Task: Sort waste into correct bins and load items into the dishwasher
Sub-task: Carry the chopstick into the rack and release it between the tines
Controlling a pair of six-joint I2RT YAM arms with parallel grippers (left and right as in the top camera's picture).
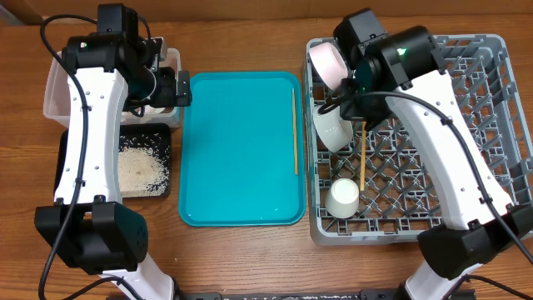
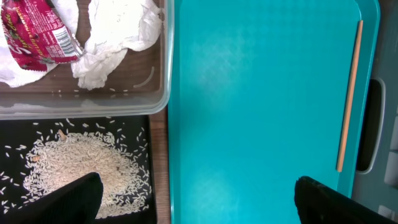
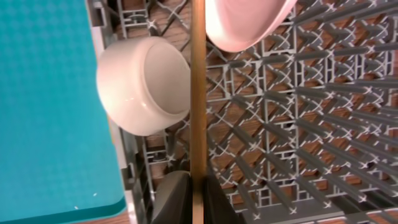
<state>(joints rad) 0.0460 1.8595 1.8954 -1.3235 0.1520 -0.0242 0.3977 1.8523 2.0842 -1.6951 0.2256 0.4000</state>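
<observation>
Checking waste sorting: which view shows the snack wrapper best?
Left wrist: the red-and-white snack wrapper lies among napkins in the clear tub. Overhead, the left arm hides it; the right wrist view misses it.

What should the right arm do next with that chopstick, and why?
Probably lower the right tool and release its chopstick into the rack: it is clamped over the pegs beside the cup, while the second chopstick lies on the teal tray.

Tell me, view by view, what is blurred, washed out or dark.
Overhead: evenly lit and sharp. Left wrist: napkins nearly washed out; the hand's fingers at the bottom dark, featureless. Right wrist: the held chopstick and the pinkish dish look soft.
</observation>
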